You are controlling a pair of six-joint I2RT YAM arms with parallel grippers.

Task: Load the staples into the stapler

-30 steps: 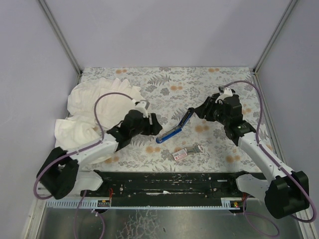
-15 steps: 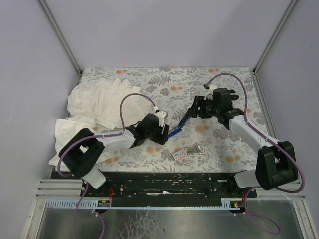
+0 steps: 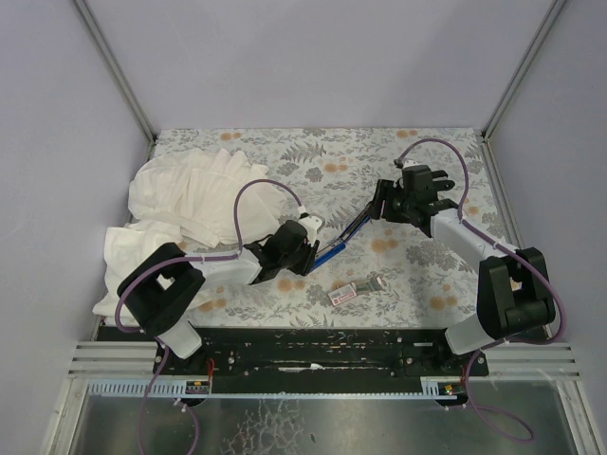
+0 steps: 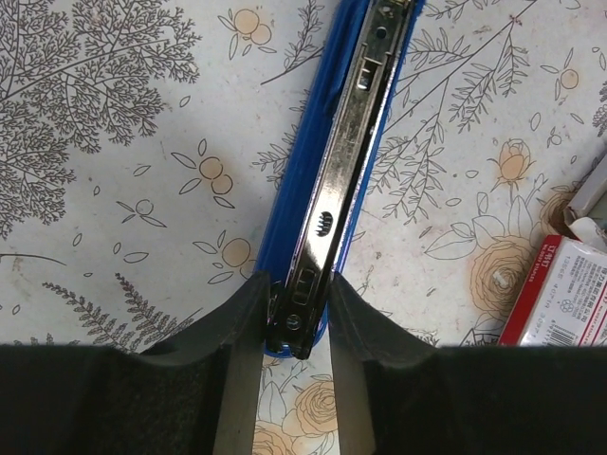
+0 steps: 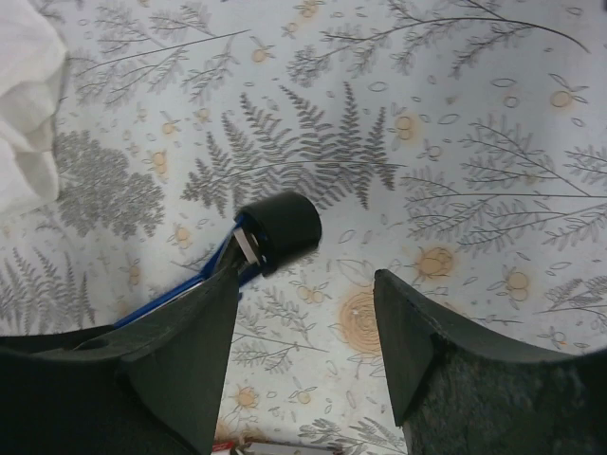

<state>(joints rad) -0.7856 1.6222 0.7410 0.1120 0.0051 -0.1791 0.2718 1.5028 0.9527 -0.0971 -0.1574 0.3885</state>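
The left gripper (image 4: 296,327) is clamping the near end of the stapler (image 4: 285,265), its two fingers (image 4: 242,360) pressing on either side of the blue base. The left wrist view and the overhead view are both showing the metal staple channel (image 4: 341,161), which is facing up and running straight ahead from the jaws; whether any staples are lying in it cannot be told. To the right of this gripper, the white box of staples (image 4: 560,289) with its red label is lying flat on the floral table (image 4: 114,190), apart from the stapler; its contents are not showing. The right gripper (image 5: 305,284) is standing released, jaws wide apart with nothing held between them. The right wrist view is showing the stapler's black rounded tip just ahead of the left finger (image 5: 180,351), with the blue arm passing behind that finger; contact cannot be told. The overhead view is showing the stapler spanning between both grippers, the silvery staple strip (image 3: 374,283) just beside the box, and the white cloth (image 3: 190,204) behind the left gripper.
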